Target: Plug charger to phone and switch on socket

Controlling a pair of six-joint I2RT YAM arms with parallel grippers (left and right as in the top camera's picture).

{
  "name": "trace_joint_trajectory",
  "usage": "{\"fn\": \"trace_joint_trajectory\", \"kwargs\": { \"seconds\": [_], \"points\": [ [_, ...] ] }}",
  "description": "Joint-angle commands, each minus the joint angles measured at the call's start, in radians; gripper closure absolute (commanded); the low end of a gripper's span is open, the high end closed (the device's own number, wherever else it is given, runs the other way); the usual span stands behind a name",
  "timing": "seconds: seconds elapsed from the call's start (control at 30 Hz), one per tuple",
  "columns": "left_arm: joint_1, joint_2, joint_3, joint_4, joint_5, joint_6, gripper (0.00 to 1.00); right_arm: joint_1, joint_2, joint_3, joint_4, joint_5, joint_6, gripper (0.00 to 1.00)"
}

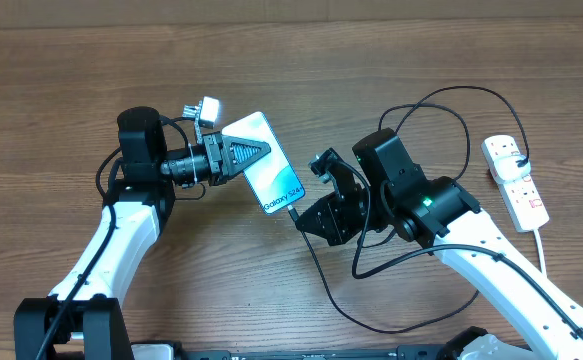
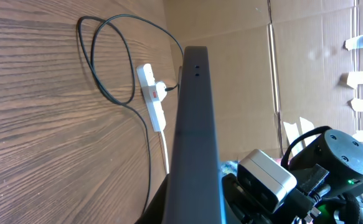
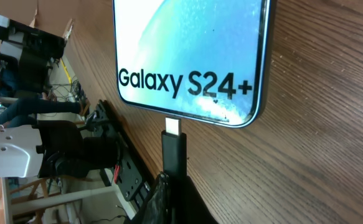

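Observation:
My left gripper (image 1: 233, 157) is shut on the phone (image 1: 271, 172), gripping its upper end and holding it tilted over the table. The phone shows edge-on in the left wrist view (image 2: 195, 124). In the right wrist view the phone (image 3: 187, 56) reads "Galaxy S24+". My right gripper (image 1: 309, 214) is shut on the charger's black connector (image 3: 174, 152). Its metal tip meets the phone's bottom edge, and some metal shows. The black charger cable (image 1: 451, 100) loops to the white socket strip (image 1: 516, 182) at the right, where a white plug sits.
The socket strip also shows in the left wrist view (image 2: 150, 93), with the cable loop (image 2: 103, 68) beside it. Cardboard walls (image 2: 306, 62) stand behind the table. Cable slack (image 1: 371, 300) lies under my right arm.

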Motion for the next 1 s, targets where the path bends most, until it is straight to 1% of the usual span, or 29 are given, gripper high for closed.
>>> {"fn": "trace_joint_trajectory", "kwargs": {
  "seconds": [0.0,0.4,0.97],
  "points": [
    [-0.006,-0.002,0.011,0.007,0.017,-0.02,0.96,0.002,-0.021,0.015,-0.001,-0.006,-0.006,0.96],
    [-0.006,-0.002,0.011,0.007,0.017,-0.062,0.96,0.002,-0.021,0.015,0.0,-0.005,-0.006,0.96],
    [-0.007,-0.002,0.011,0.007,0.022,-0.051,0.96,0.002,-0.021,0.015,0.015,-0.005,-0.006,0.96]
  ]
}}
